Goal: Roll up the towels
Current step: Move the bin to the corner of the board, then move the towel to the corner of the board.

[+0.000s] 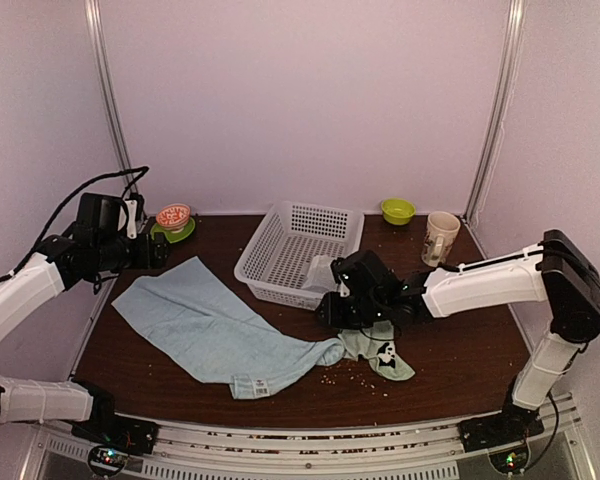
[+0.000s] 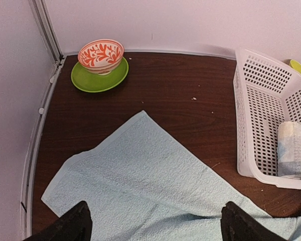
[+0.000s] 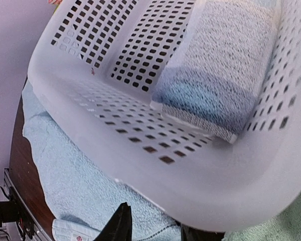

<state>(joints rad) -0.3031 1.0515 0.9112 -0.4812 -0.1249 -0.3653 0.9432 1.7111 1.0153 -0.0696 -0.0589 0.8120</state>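
The large light blue towel [image 1: 210, 325] [image 2: 150, 186] lies spread flat and aslant on the dark table. My left gripper [image 1: 158, 250] [image 2: 155, 221] hovers open over its far left part, with nothing between the fingers. The pale green towel with the panda patch [image 1: 385, 355] [image 3: 286, 226] lies crumpled at the blue one's right end. A small greyish-white towel [image 1: 322, 272] [image 2: 292, 149] [image 3: 215, 75] sits rolled inside the basket. My right gripper [image 1: 338, 310] [image 3: 158, 231] is low at the basket's near corner. Its fingers stand narrowly apart.
The white lattice basket [image 1: 280, 215] [image 2: 256, 110] [image 3: 140, 150] stands mid-table, close against the right gripper. An orange-patterned bowl [image 1: 173, 216] [image 2: 101, 54] rests on a green plate [image 2: 98, 80] at the back left. A green bowl [image 1: 398, 210] and a mug [image 1: 441, 237] stand back right. Crumbs [image 1: 355, 375] dot the front.
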